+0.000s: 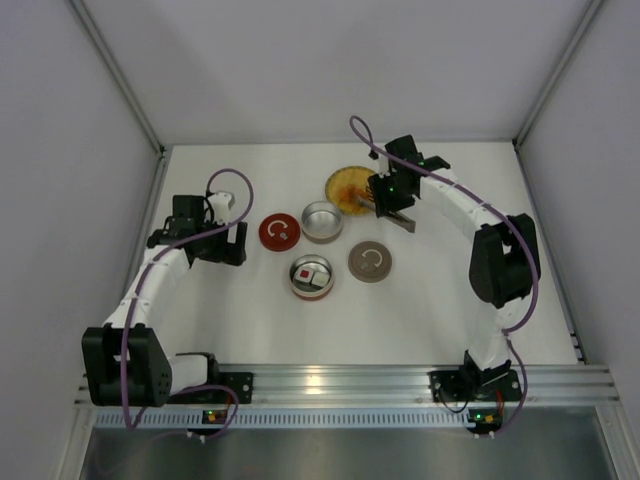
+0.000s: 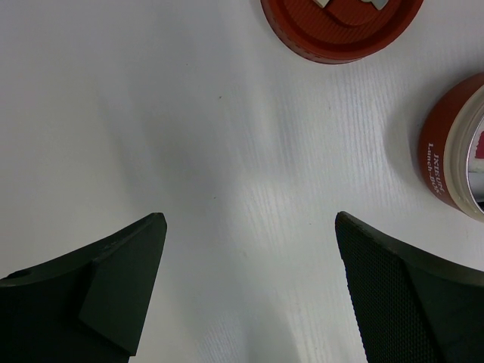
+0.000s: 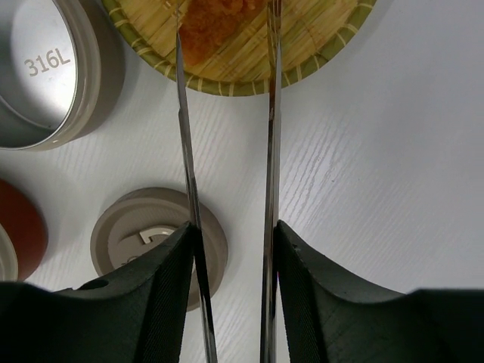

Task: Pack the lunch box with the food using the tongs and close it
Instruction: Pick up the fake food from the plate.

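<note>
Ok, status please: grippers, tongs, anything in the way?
Left gripper open, empty. Right gripper shut on slim silver metal tongs. Tips over orange food chunks on round yellow woven plate. Nothing seen in the way.

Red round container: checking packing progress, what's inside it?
The red round lunch container holds a red-topped white cube and a white cube; anything beneath them is hidden.

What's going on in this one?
The right gripper is shut on the tongs, whose tips reach over the orange food on the plate. The left gripper is open and empty, over bare table near the red lid. The red box holds a couple of pieces. The silver box looks empty. Both lids, red and taupe lid, are off.
</note>
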Available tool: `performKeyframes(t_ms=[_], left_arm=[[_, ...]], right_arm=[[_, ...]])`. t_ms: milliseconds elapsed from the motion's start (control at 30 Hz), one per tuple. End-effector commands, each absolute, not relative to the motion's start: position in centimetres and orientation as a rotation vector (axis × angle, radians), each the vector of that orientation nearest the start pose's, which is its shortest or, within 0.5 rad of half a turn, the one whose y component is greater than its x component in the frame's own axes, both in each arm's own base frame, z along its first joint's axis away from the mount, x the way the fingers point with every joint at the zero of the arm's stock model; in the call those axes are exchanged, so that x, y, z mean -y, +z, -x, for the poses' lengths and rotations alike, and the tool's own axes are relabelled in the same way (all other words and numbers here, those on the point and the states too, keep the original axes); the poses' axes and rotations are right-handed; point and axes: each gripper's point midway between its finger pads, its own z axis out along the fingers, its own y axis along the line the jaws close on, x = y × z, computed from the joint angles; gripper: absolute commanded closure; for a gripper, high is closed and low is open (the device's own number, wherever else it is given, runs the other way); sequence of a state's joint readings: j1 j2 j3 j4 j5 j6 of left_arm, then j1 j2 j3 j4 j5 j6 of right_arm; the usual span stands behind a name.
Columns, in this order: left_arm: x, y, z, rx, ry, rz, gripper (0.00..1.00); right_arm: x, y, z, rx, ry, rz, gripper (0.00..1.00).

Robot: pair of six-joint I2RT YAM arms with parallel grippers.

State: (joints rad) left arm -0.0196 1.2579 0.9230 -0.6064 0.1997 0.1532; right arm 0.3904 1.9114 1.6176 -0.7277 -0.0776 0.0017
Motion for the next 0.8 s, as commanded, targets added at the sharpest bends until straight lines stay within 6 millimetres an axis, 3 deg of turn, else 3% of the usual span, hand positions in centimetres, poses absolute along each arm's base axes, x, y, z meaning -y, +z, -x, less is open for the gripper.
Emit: performKeyframes(t_ms=[0, 200, 367, 767], left_arm=[[3.3, 12.5, -30.4, -2.441, -0.183, -0.295, 0.02], [3.7, 12.4, -30.9, -2.444, -0.219, -0.278, 0.02], [3.9, 12.3, -31.3, -2.451, -0.232, -0.275, 0.02], [4.1, 12.2, -31.6, -2.455, -0.245, -0.291, 0.02]], right_arm=[[-17.2, 13.1, -42.4, -2.506, 0.182, 0.524, 0.58], [-16.1, 14.1, -42.6, -2.474, 0.210, 0.519, 0.70], [-17.4, 15.2, -42.2, -2.430, 0.319, 0.578, 0.81], [-17.9, 19.1, -42.2, -2.318, 0.367, 0.603, 0.87]])
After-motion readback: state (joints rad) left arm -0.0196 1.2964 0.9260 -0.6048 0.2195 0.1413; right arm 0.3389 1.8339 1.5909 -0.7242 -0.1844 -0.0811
